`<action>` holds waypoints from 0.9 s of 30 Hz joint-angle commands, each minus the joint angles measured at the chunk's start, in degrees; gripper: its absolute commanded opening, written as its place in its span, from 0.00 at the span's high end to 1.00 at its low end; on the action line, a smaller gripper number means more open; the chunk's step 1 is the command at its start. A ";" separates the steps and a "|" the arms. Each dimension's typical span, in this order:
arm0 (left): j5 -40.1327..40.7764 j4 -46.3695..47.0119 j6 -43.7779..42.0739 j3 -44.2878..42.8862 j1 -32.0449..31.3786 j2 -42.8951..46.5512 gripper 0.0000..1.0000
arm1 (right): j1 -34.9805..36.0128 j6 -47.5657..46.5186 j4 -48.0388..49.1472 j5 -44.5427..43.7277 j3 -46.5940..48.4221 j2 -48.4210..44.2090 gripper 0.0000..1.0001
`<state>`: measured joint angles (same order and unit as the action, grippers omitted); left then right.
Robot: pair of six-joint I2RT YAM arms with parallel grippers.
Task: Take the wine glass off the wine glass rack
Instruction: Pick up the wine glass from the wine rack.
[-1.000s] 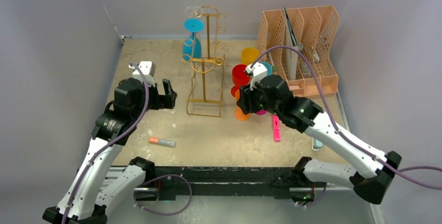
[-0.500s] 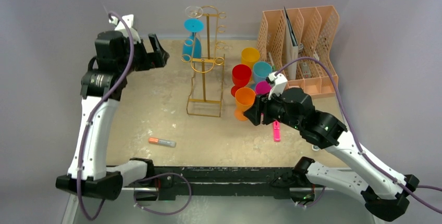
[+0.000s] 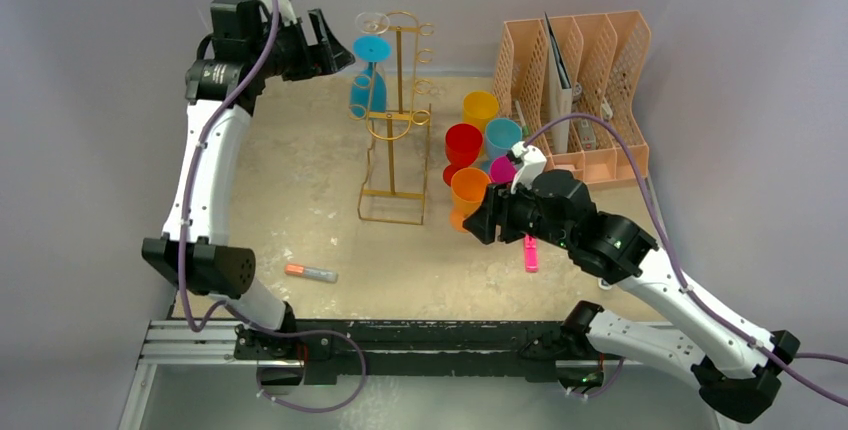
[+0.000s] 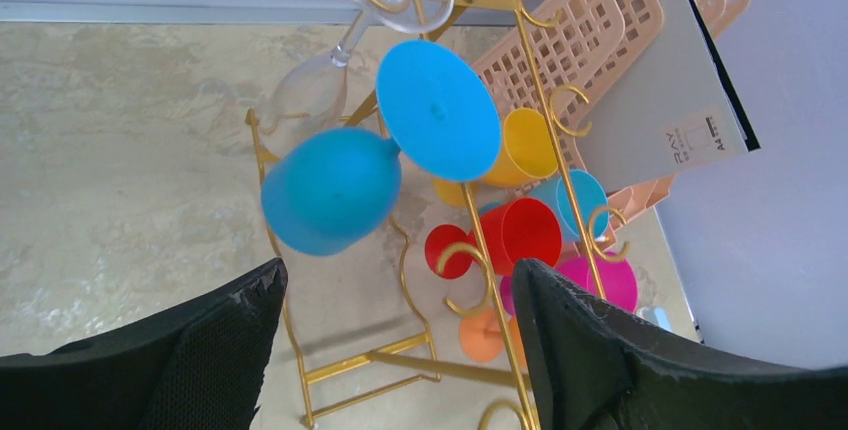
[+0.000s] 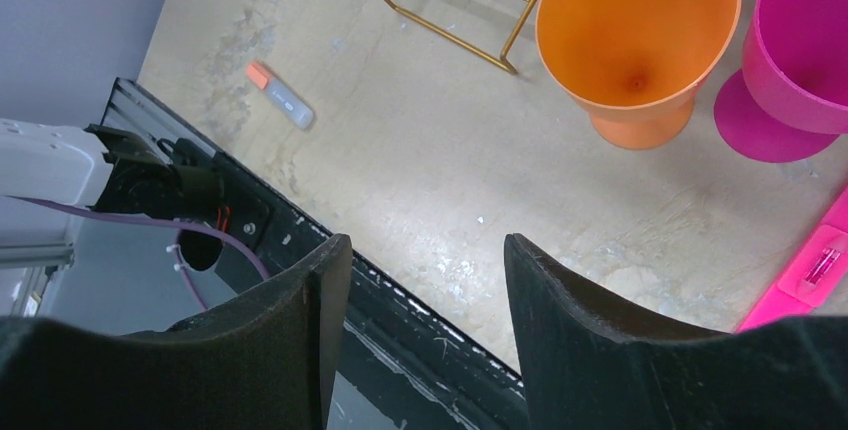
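Observation:
The gold wine glass rack point(image 3: 392, 135) stands mid-table. A blue wine glass point(image 3: 367, 88) hangs upside down from it on the left side, and a clear wine glass point(image 3: 371, 22) hangs just above. My left gripper point(image 3: 335, 46) is held high beside the blue glass's foot, open and empty. In the left wrist view the blue wine glass point(image 4: 330, 190) and the clear wine glass point(image 4: 315, 85) hang ahead of the open left gripper point(image 4: 398, 275), apart from its fingers. My right gripper point(image 3: 478, 222) hovers open near the orange cup point(image 3: 469, 190) and holds nothing.
Yellow point(image 3: 480, 107), red point(image 3: 463, 142), teal point(image 3: 501, 135) and magenta point(image 3: 505, 168) cups cluster right of the rack. A peach file organiser point(image 3: 575, 90) stands at the back right. A pink marker point(image 3: 529, 252) and an orange-capped marker point(image 3: 310, 272) lie near the front.
My left arm has risen and swung back toward the top of the rack, its jaws narrowing a little. My right arm has drawn back from the cups toward the front.

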<state>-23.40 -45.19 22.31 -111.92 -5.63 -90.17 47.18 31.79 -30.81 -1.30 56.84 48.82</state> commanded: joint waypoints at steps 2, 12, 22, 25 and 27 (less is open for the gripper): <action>-4.16 4.59 3.47 -5.81 0.35 -6.04 0.24 | -0.10 1.05 -0.73 0.50 1.02 -0.74 0.40; -7.44 8.17 7.29 -9.44 0.35 -14.02 0.36 | -0.07 1.95 -1.87 1.21 1.35 -1.03 0.39; -8.95 11.65 10.21 -12.26 0.35 -17.53 0.47 | -0.08 1.86 -0.65 2.84 2.57 1.37 0.39; -8.89 11.28 10.16 -12.20 0.35 -17.92 0.59 | -0.15 1.63 -0.78 3.31 3.35 2.03 0.39; -8.73 11.40 10.52 -10.94 0.42 -17.76 0.61 | -0.12 0.72 -1.40 3.29 4.11 2.42 0.39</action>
<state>-31.33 -36.01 31.59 -121.64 -5.63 -107.96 47.18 33.04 -33.10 0.84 57.78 50.59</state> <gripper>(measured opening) 0.410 0.609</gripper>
